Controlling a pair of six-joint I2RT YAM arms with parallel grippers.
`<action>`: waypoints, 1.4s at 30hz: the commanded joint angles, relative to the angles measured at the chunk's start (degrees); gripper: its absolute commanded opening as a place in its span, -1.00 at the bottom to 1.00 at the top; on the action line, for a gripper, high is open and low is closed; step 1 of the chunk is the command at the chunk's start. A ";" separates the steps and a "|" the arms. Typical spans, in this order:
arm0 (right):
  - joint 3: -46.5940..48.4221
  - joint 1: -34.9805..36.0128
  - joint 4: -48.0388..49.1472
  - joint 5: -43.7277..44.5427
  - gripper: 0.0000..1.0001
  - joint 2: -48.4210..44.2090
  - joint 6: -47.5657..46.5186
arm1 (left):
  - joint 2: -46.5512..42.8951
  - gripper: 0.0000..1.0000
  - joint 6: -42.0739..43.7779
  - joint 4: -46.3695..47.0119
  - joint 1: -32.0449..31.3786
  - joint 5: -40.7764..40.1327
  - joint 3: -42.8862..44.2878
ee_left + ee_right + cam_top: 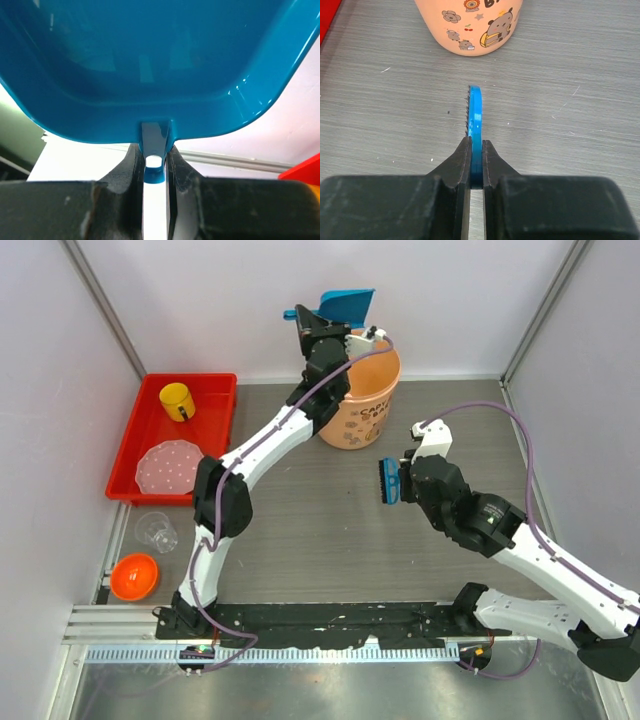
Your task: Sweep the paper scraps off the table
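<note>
While left gripper point(155, 155) clamps dustpan point(348, 306), pan seemingly tipped on its side over bucket point(365, 410)

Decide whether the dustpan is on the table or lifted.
Lifted. The left gripper, jaws shut on the handle, holds the dustpan above the bin, off the table.

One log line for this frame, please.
left gripper: shut on dustpan, raised by orange bin | right gripper: shut on brush, over table | scraps: none visible
</note>
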 commanded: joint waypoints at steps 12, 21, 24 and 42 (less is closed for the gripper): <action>-1.12 -0.04 5.49 -7.87 -0.98 -2.70 -5.41 | -39.09 -0.99 -63.55 -71.68 2.57 14.82 -14.38; 1.96 0.40 10.58 -10.61 -0.98 1.00 -12.53 | -51.01 -1.00 -76.15 -84.62 6.44 41.63 -47.35; 1.51 0.40 12.35 -12.28 -0.98 1.70 -12.63 | -47.85 -1.00 -77.12 -82.60 6.62 44.52 -54.92; -2.27 2.34 13.14 -11.41 -0.98 0.55 -12.98 | -24.81 -0.21 -75.10 -75.65 7.23 50.52 -56.43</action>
